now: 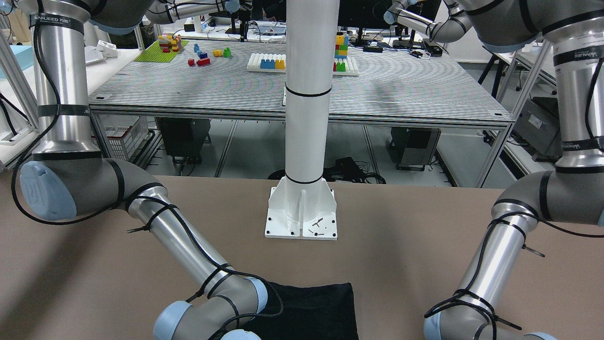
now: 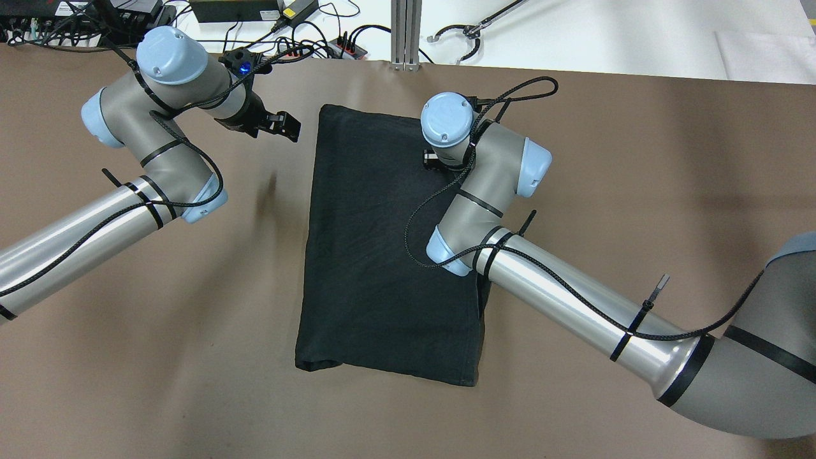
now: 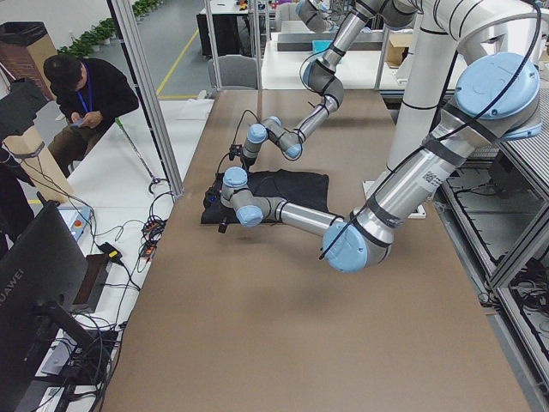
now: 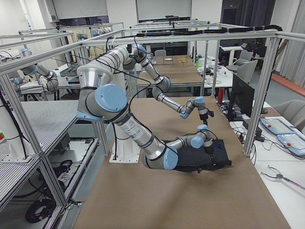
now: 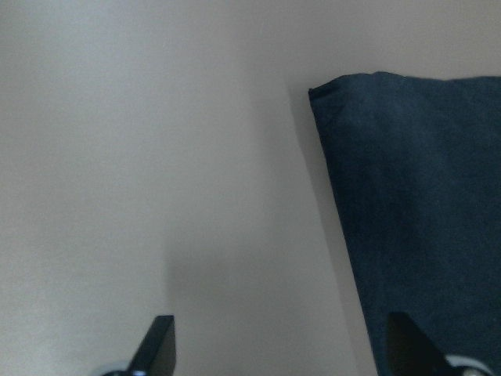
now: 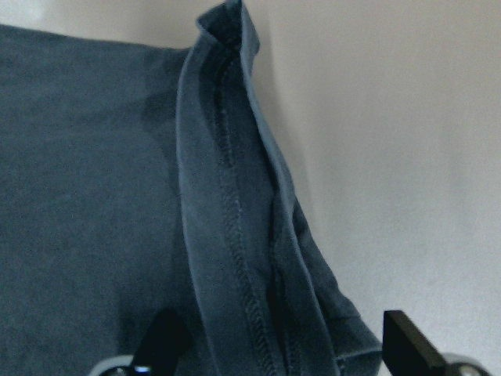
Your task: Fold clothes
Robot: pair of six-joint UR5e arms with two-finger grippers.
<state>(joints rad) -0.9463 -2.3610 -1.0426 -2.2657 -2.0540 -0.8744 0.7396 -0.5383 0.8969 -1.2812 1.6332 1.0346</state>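
Sitting flat on the brown desk (image 2: 637,159), the black cloth (image 2: 370,268) looks partly folded already: a tidy rectangle, with one corner showing a second layer underneath. The right jaws are spread wide with nothing pinched, hanging low over the cloth's edge; a raised, rolled hem (image 6: 235,235) runs right up between the two fingertips (image 6: 403,345), cloth on one side of them and bare desk on the other. The left jaws are open and empty too, over bare desk, with a cloth corner (image 5: 337,102) ahead of them and off to one side.

What could go wrong, probably: that hem looks like a couple of layers, so if the right jaws close off-centre they might catch only the top one and peel the fold apart on the lift. The left jaws sit further from their corner, so an uneven pickup could drag the thin cloth skewed or bunch it.
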